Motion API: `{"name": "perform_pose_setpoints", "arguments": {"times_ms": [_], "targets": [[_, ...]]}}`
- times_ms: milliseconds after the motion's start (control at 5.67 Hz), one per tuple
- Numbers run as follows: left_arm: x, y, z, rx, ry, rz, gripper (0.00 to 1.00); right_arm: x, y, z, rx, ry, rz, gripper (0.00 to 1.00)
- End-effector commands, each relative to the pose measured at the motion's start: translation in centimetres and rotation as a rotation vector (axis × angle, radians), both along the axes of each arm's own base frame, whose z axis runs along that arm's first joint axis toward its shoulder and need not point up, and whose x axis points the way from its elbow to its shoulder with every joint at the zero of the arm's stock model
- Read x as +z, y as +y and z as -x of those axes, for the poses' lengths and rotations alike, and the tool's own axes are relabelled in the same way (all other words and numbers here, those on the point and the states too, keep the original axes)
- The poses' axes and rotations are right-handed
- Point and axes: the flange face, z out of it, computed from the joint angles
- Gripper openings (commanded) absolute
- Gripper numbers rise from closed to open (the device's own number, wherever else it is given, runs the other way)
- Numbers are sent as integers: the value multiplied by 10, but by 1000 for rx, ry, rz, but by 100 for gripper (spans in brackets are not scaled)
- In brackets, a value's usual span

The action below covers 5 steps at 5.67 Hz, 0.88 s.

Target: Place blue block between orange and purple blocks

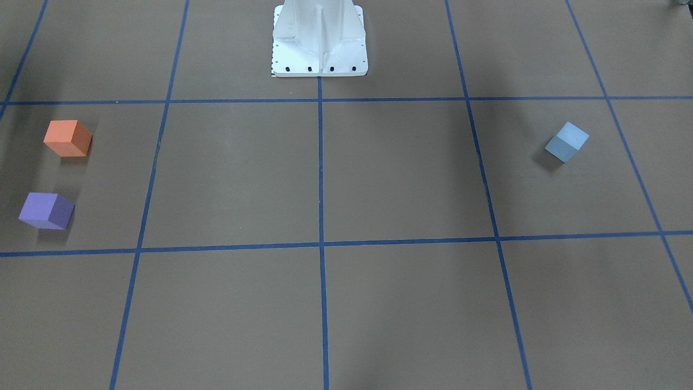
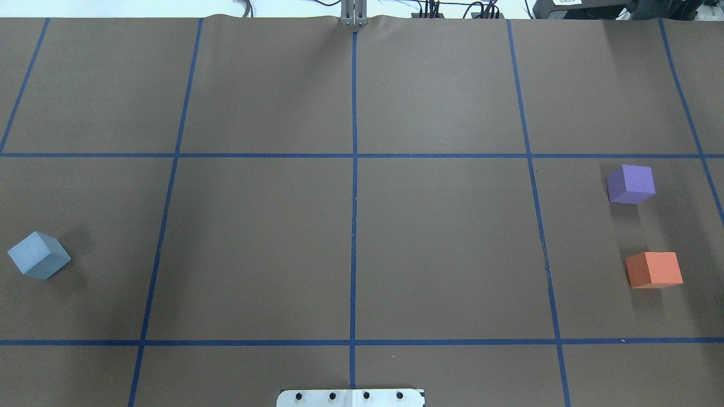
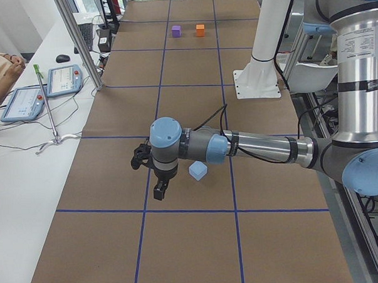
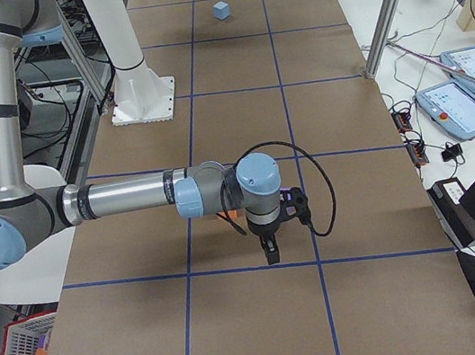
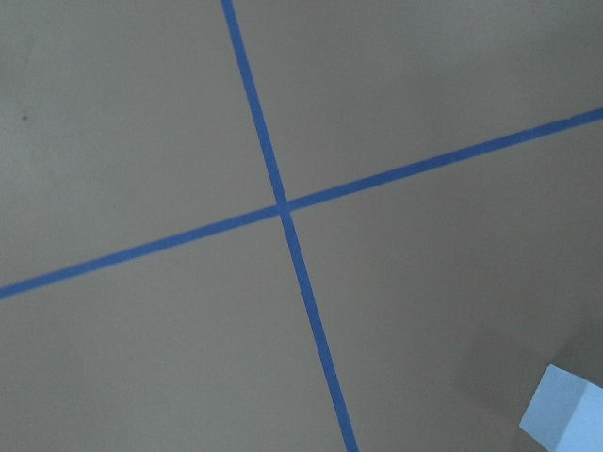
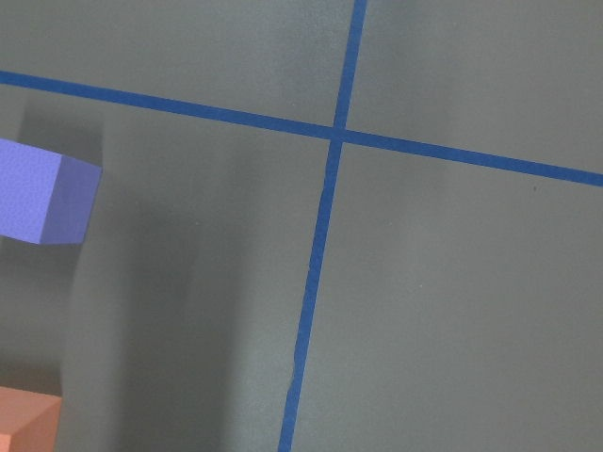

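Note:
The light blue block (image 2: 38, 255) sits alone at the table's left side; it also shows in the front view (image 1: 566, 141) and at the lower right corner of the left wrist view (image 5: 565, 416). The purple block (image 2: 630, 183) and the orange block (image 2: 654, 269) sit apart at the right side, with a gap between them. Both show at the left edge of the right wrist view, purple (image 6: 42, 191) and orange (image 6: 24, 424). My left gripper (image 3: 160, 191) hangs above the table beside the blue block (image 3: 198, 171). My right gripper (image 4: 271, 252) hangs near the orange block. Both are open.
Brown paper with a blue tape grid (image 2: 354, 226) covers the table. The white robot base (image 1: 319, 40) stands at the robot's edge. Tablets (image 3: 42, 91) and cables lie on the white side table past the far edge, behind a metal post (image 3: 78, 40).

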Motion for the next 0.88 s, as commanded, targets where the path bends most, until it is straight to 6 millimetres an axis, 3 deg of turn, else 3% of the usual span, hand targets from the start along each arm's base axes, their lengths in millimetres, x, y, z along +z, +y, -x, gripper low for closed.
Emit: {"name": "perform_pose_setpoints", "arguments": {"times_ms": [0, 176, 353, 529, 706], "targets": [[-23, -18, -1, -4, 8, -238, 100, -1, 0, 0, 0, -4, -2, 100], [-19, -14, -3, 8, 31, -248, 100, -1, 0, 0, 0, -4, -2, 100], [-23, -13, -22, 54, 72, -300, 100, -1, 0, 0, 0, -4, -2, 100], [-22, -8, -117, 253, 120, -283, 100, 0, 1, 0, 0, -5, 1, 100], [-4, 14, -165, 328, 133, -229, 100, 1, 1, 0, 0, -5, 3, 100]]}}
